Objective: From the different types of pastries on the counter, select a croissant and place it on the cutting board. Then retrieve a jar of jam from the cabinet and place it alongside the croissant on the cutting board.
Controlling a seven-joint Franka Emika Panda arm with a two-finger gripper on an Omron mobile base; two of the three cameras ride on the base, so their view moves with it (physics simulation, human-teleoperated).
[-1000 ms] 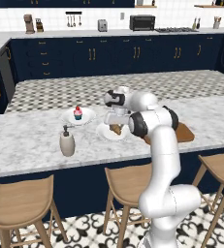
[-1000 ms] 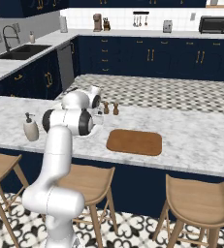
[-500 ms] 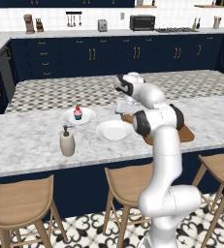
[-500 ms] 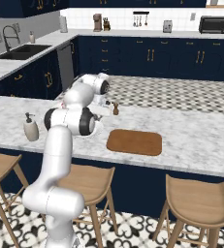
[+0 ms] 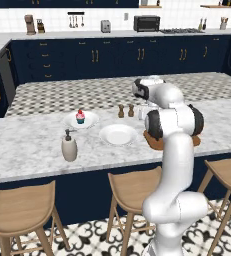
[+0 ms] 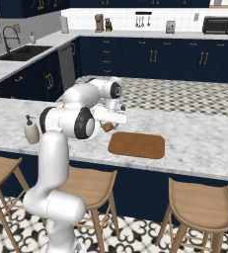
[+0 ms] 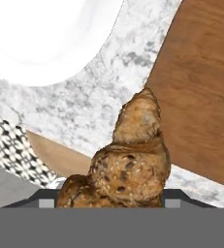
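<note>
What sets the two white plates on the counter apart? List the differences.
The left plate carries a cupcake with pink frosting; the right plate is bare. The left plate sits farther back on the marble counter, behind the soap dispenser; the right plate lies nearer the front edge and closer to the cutting board. Both are round, white and lie flat.

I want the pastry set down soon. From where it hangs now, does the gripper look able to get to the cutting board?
Probably yes. The gripper, holding the croissant, hangs just beside the cutting board, whose top is bare, and nothing stands between them.
</note>
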